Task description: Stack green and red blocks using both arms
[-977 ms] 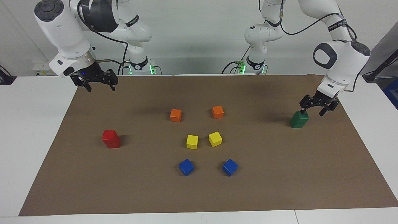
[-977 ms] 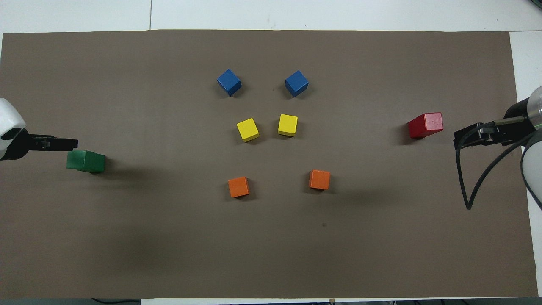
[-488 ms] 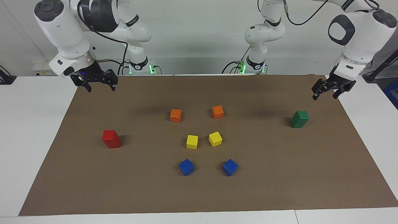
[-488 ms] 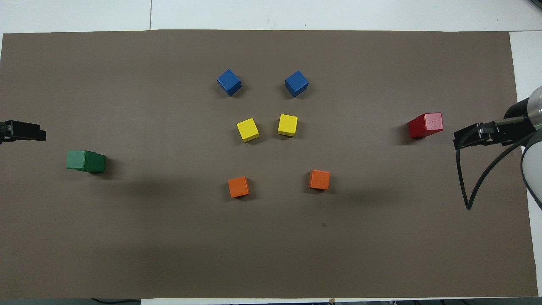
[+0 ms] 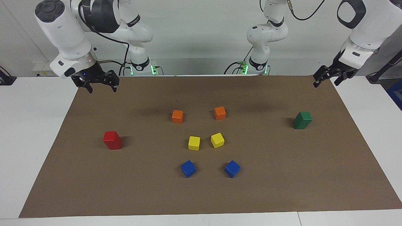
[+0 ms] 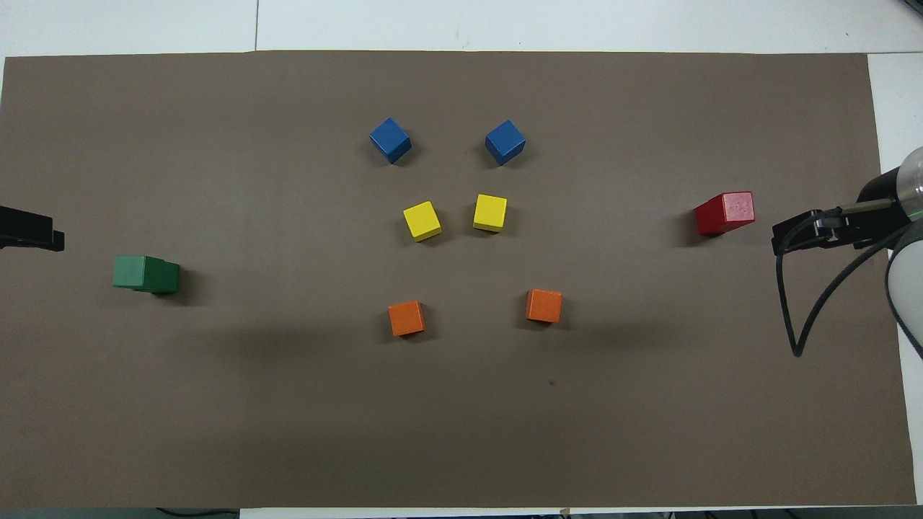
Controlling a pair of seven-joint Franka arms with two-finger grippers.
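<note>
Green stack (image 5: 302, 120) stands on the mat (image 5: 282, 175) at the left arm's end, apart from the raised, empty, open left gripper (image 5: 324, 78). Red stack (image 5: 112, 140) sits apart from the open, empty right gripper (image 5: 100, 84).

left gripper (image 5: 325, 79) is lifting off the green stack (image 5: 302, 120), going from fingers above and beside its top a second ago to hanging high, jaws open and empty; in the facing view it's tracking toward 1 o'clock from the stack, over the brown mat's (image 5: 282, 188) corner at the left arm's end; in the overhead view it's sliding out toward 9 o'clock, only its tip showing
</note>
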